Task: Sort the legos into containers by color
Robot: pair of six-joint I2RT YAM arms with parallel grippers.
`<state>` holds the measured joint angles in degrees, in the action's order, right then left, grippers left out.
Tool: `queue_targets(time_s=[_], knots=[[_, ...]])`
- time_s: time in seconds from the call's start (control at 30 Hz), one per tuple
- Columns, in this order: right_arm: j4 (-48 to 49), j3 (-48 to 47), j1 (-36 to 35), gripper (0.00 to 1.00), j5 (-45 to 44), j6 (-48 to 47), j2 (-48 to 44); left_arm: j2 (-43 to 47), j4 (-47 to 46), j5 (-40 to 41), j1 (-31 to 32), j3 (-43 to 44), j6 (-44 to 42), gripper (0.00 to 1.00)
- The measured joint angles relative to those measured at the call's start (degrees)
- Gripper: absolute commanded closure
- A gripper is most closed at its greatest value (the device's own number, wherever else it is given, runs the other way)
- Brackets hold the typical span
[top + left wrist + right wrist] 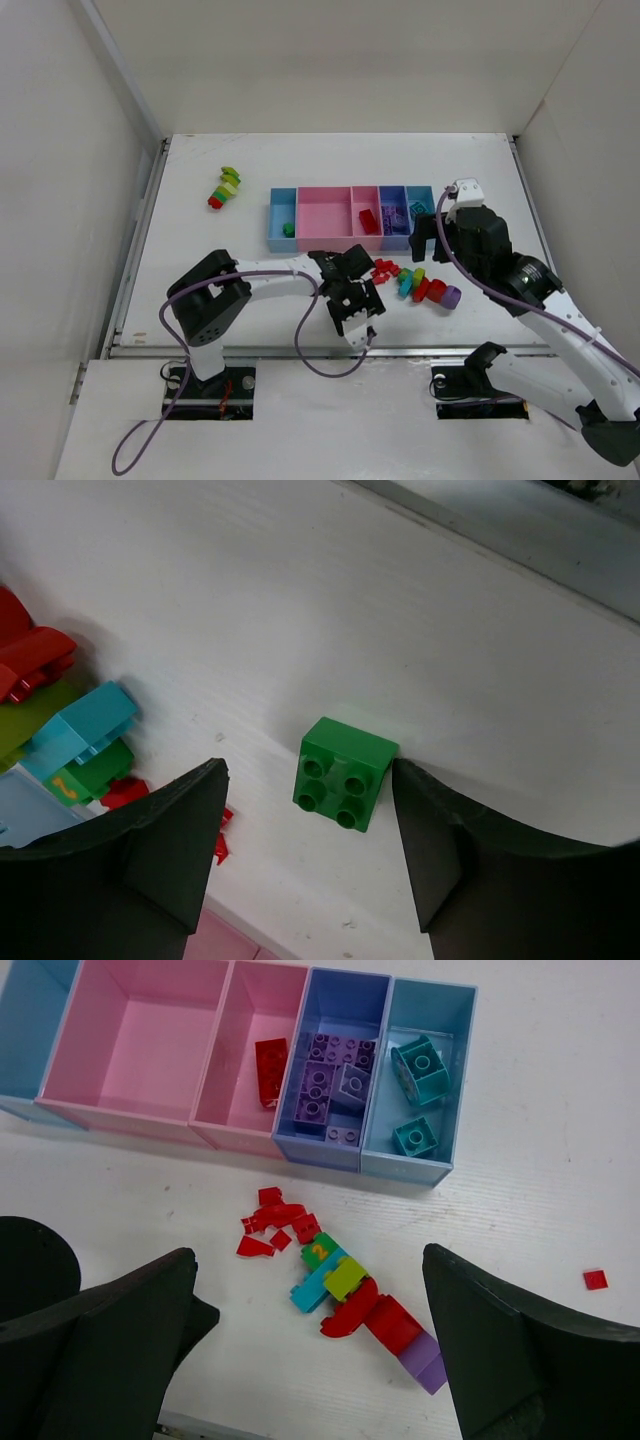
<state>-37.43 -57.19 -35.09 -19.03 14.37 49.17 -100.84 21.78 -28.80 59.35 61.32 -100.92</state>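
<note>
Straddling a green brick, the left hand has its fingers spread. The brick is square with four studs on top and lies flat on the white counter, one corner touching one finger with a gap on the other side. Just beside it lies a chain of red, green, yellow-green, cyan and purple legos, with red scraps at its end, between the trays and the counter's near edge. The right hand hangs over that chain, jaws wide apart and empty. In the trays, mid-counter, the narrow pink one holds a red brick, the purple-blue one purple bricks, and the end light blue one two teal bricks. A mixed stack lies toward the far left corner.
</note>
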Motion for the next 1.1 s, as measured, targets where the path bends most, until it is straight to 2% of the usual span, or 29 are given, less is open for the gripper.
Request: queue_targets(time_s=[0.3,0.33,0.37,0.5,0.53,0.77,0.9,1.1], knots=[[-0.5,0.0,0.0,0.00,0.0,0.0,-3.4,-1.8,2.1,3.9,0.5,1.5,-6.4,0.67],[-0.5,0.0,0.0,0.00,0.0,0.0,-3.6,-1.8,2.4,4.3,0.6,1.5,-7.1,0.74],[-0.5,0.0,0.0,0.00,0.0,-0.1,-3.6,-1.8,2.5,4.5,0.7,1.5,-7.3,0.74],[-0.7,0.0,0.0,0.00,0.0,-0.6,-3.5,-1.9,3.2,5.1,0.7,1.8,-8.5,0.91],[-0.8,0.0,0.0,0.00,0.0,-0.7,-3.5,-1.9,3.4,5.1,0.7,2.0,-8.6,1.00],[-0.8,0.0,0.0,0.00,0.0,-1.1,-3.5,-2.2,4.3,6.0,0.9,2.7,-6.1,1.00],[-0.8,0.0,0.0,0.00,0.0,-1.1,-3.5,-2.2,5.7,6.1,0.5,4.0,0.4,1.00],[-0.6,0.0,0.0,0.00,0.0,-1.7,-3.5,-1.1,8.0,2.5,-3.7,5.4,12.0,1.00]])
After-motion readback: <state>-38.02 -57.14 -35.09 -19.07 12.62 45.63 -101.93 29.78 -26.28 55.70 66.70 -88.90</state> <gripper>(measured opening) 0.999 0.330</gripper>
